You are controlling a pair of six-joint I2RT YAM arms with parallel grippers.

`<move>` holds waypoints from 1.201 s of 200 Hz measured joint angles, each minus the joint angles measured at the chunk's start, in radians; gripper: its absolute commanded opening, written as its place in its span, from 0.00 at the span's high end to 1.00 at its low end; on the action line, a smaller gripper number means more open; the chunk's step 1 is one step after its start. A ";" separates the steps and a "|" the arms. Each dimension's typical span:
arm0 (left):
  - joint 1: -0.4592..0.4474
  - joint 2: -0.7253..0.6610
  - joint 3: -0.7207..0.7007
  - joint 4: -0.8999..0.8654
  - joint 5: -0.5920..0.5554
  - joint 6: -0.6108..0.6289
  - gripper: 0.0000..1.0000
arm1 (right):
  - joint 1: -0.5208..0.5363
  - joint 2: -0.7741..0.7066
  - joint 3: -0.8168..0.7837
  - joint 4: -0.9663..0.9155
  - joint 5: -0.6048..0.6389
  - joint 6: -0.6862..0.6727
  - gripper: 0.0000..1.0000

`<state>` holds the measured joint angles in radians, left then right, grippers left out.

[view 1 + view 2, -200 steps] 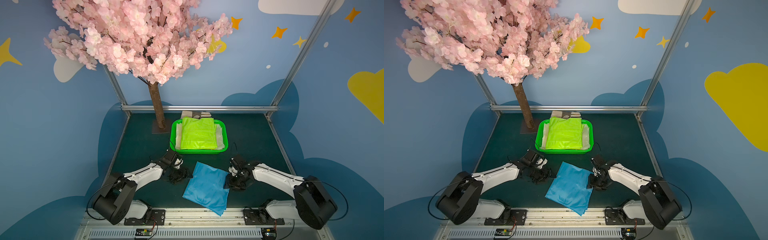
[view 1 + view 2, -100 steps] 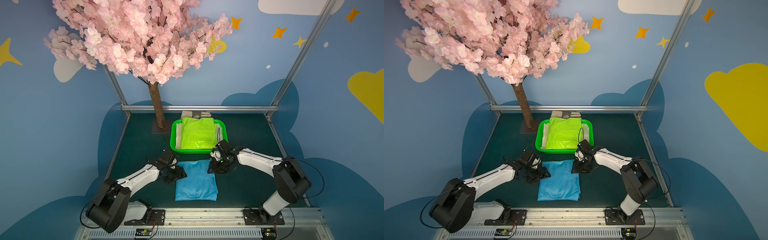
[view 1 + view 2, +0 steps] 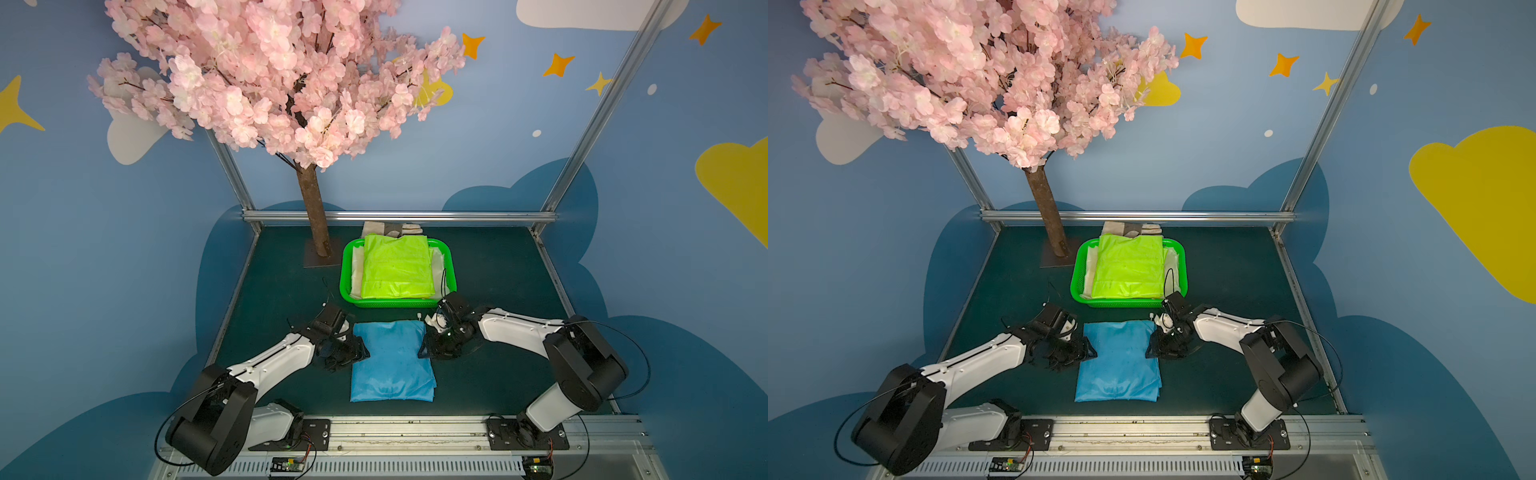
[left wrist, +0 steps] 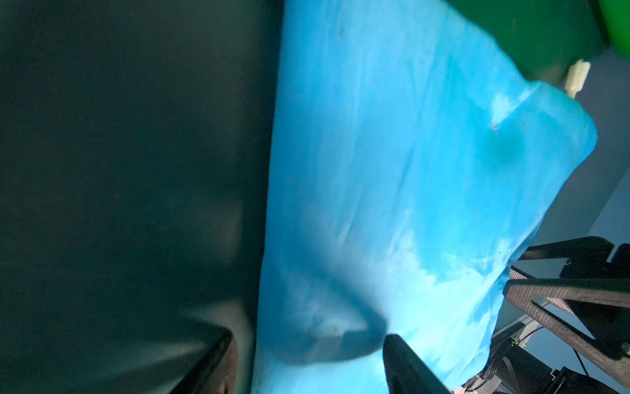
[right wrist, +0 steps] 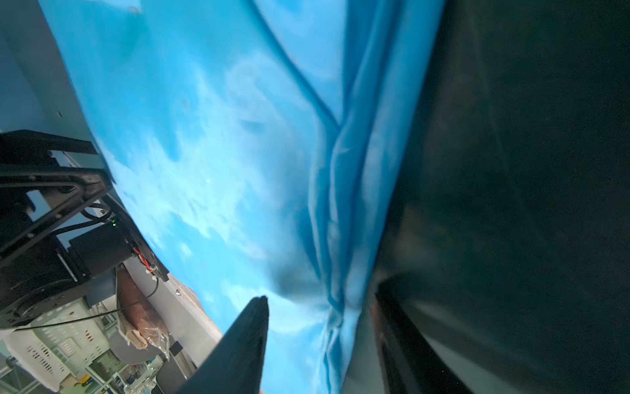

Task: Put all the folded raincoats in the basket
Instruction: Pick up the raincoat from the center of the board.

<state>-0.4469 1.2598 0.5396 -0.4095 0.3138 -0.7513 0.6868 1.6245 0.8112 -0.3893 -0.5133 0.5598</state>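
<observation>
At the basket's (image 3: 395, 304) 6 o'clock, on the dark table (image 3: 291, 291), the folded blue raincoat (image 3: 392, 365) now lies square to the rim; a second ago it sat skewed, with one corner pointing at the near rail. The right gripper (image 3: 426, 353) has swung in from farther out and now sits at the raincoat's 3 o'clock edge. The left gripper (image 3: 359, 353) sits at its 9 o'clock edge. In both wrist views the jaws stand partly apart with the cloth edge in the gap, not pinched down on it. The raincoat lies flat on the table, just short of the basket, which already holds a yellow-green raincoat (image 3: 395, 270). To my eye the straightening is done, and what's left is a pinch from both sides and a lift toward 12 o'clock.
</observation>
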 measured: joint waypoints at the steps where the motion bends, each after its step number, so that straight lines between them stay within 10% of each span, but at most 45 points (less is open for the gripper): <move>1: 0.000 0.000 0.000 0.000 0.000 0.000 0.30 | 0.002 0.001 0.000 0.004 0.000 0.002 0.57; 50: 0.007 -0.005 -0.016 0.017 0.003 -0.005 0.41 | 0.020 0.037 -0.001 0.058 -0.010 0.035 0.87; 160: 0.006 -0.024 -0.034 0.016 -0.038 -0.020 0.49 | 0.023 0.040 -0.011 0.079 -0.006 0.039 0.93; 240: 0.006 -0.050 -0.055 -0.019 -0.092 -0.042 0.86 | 0.024 0.040 -0.016 0.097 -0.009 0.039 0.95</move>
<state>-0.4404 1.2095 0.4843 -0.4290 0.2222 -0.7937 0.7109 1.6646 0.7948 -0.2920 -0.5220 0.5983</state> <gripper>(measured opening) 0.198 0.059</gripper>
